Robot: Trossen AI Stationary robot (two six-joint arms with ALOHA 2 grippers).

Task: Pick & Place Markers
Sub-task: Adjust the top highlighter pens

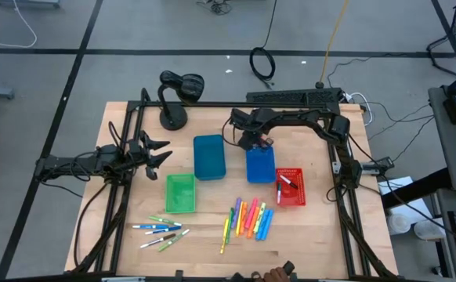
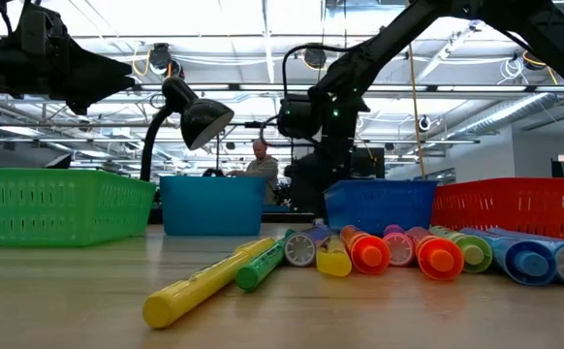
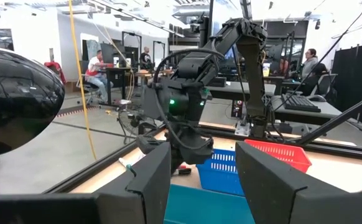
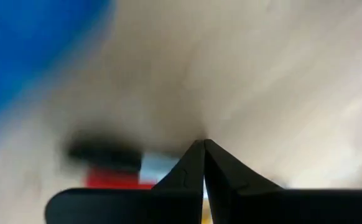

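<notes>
Right gripper [image 1: 258, 144], fingers together, hung at the blue bin's [image 1: 260, 166] far edge.
Left gripper [image 1: 162, 151], fingers apart and empty, waited beside the lamp [image 1: 175, 92]; markers [image 1: 247, 219] lay near the front.

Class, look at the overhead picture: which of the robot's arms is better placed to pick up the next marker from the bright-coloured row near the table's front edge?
Probably the right. Its shut gripper hovers by the blue bin, nearly straight behind the bright markers. The open left gripper waits farther off, beyond the green bin.
</notes>
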